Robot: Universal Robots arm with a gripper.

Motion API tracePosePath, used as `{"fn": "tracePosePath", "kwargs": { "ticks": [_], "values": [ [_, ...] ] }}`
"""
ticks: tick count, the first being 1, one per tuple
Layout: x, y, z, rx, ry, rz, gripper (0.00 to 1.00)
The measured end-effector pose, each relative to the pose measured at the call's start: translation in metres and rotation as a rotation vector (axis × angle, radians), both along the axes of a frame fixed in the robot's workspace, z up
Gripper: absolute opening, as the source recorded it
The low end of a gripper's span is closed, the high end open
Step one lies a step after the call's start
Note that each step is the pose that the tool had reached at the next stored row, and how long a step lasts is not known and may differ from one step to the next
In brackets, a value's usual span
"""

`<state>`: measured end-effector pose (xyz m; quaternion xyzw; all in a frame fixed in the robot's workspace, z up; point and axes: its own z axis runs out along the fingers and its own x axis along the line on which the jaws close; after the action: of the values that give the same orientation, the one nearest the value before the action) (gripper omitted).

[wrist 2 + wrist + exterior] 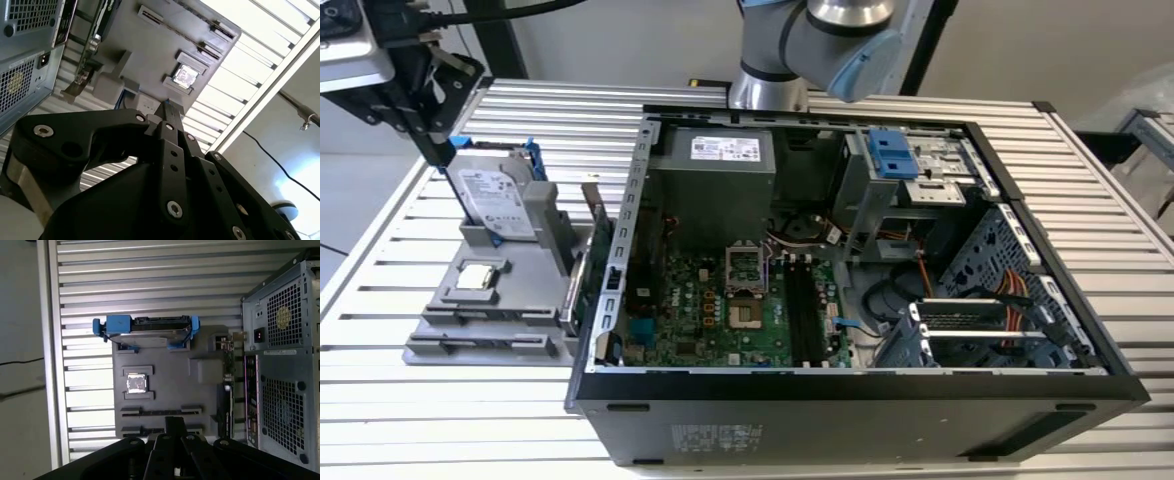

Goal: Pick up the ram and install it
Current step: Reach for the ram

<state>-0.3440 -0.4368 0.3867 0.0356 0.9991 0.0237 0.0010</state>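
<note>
My black gripper (440, 140) hangs high over the grey parts holder (520, 345) at the exterior view's left, beside the open computer case (854, 410). Its fingers are pressed together in both wrist views (168, 114) (175, 421). Nothing shows between the fingertips. The holder's two long slots (150, 411) lie below the fingertips and hold thin ram sticks, seen edge-on. The long black memory slots (803, 310) sit on the green motherboard inside the case.
On the holder stand a silver hard drive with blue rails (494, 200), a small square processor chip (478, 277) and an expansion card on edge (594, 215). The arm's base (774, 60) rises behind the case. The ribbed metal table (454, 420) ends close to the holder.
</note>
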Motion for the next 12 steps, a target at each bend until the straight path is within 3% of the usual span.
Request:
{"fn": "tracePosePath", "kwargs": {
  "ticks": [12],
  "values": [
    [0.0002, -0.0133, -0.0001, 0.0000, 0.0029, 0.000, 0.00]
  ]
}}
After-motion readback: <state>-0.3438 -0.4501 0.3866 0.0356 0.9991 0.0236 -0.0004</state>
